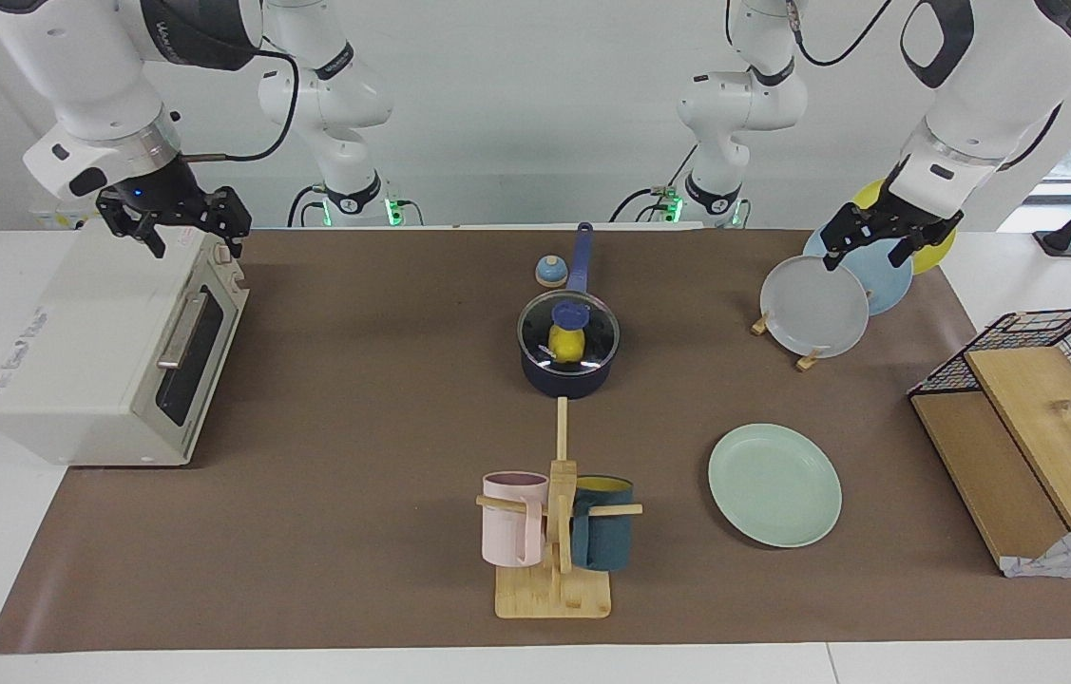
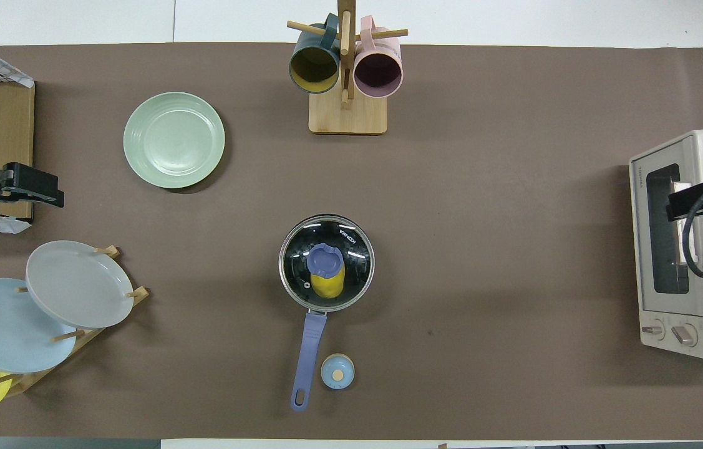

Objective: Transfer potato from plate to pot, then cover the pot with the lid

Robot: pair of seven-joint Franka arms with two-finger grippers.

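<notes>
Mug rack [image 1: 554, 532]: bamboo stand nearest the facing camera, farther from the robots than the pot, carrying a pink mug [image 1: 513, 518] and a dark teal mug [image 1: 603, 534].
Plate [image 1: 774, 484]: round, pale mint, raised rim, bare; farther from the robots than the pot, toward the left arm's end.
Pot [image 1: 569, 366]: small navy saucepan, long blue handle pointing at the robots.
Potato [image 1: 566, 344]: glossy yellow lump inside the pot, seen through the glass.
Lid [image 1: 592, 328]: clear glass, metal rim, blue knob, seated on the pot.
Bell knob [image 1: 550, 272]: small blue-and-tan piece beside the pot's handle.
Left gripper [image 1: 889, 239]: raised over the upright plates [image 1: 815, 306], well apart from the pot; jaws spread, holding nothing.
Right gripper [image 1: 181, 220]: raised over the toaster oven [image 1: 107, 347], jaws likewise spread and empty.
Risk: both steps look finished; an arm sweeping low could catch the long handle and shake the smooth lid off its rim.
</notes>
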